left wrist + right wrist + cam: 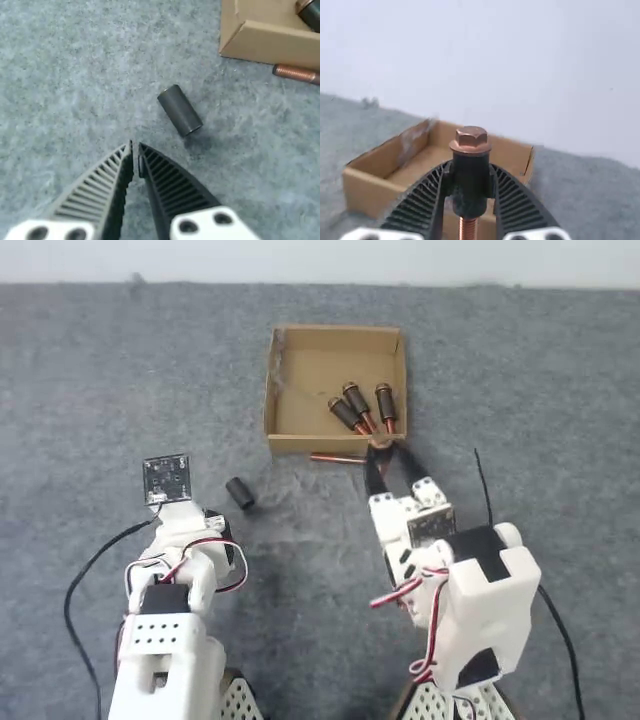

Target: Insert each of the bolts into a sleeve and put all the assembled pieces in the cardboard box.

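Observation:
In the cardboard box lie three assembled pieces. A loose copper bolt rests on the carpet just before the box's near wall, and a black sleeve lies to its left. My right gripper sits at the box's near right corner. In the right wrist view it is shut on a black sleeve with a copper bolt head on top. My left gripper is shut and holds nothing, a short way from the loose sleeve.
Grey carpet covers the table. The box corner and the loose bolt lie beyond the sleeve in the left wrist view. Open carpet spreads to the left of the box and between the arms. A white wall stands behind.

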Tool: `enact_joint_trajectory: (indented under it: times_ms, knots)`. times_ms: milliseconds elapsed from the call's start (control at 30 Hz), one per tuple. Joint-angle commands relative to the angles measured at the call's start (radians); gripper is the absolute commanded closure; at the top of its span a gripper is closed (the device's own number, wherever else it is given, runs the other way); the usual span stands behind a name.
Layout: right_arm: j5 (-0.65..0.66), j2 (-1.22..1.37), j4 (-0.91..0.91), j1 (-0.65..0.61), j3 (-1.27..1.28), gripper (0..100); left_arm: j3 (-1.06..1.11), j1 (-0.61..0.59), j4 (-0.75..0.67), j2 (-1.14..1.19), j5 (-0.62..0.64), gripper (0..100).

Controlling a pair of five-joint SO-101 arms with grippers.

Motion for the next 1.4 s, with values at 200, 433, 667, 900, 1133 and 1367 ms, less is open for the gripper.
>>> enact_joint_trajectory:
  times_ms: [200,433,667,900,1133,1367]
  knots:
    - [0.133,-0.059,0.245,0.081,-0.305,99.2,-0.050,-0.008,0.002,-0.026,-0.017,99]
    - [0.138,-0.059,0.473,0.111,-0.514,99.2,-0.050,-0.008,0.000,-0.026,-0.018,99]
    - [0.132,-0.059,0.812,0.110,-0.723,99.2,-0.042,-0.008,-0.043,-0.026,-0.018,99]
    - [0.130,-0.051,1.210,0.110,-0.913,99.2,-0.033,-0.031,-0.069,-0.026,-0.017,99]
    - [0.130,-0.048,1.543,0.102,-1.089,99.2,-0.033,-0.031,-0.069,-0.026,-0.017,99]
    - [0.129,0.019,1.804,0.102,-1.281,99.2,-0.033,-0.032,-0.069,-0.026,-0.017,99]
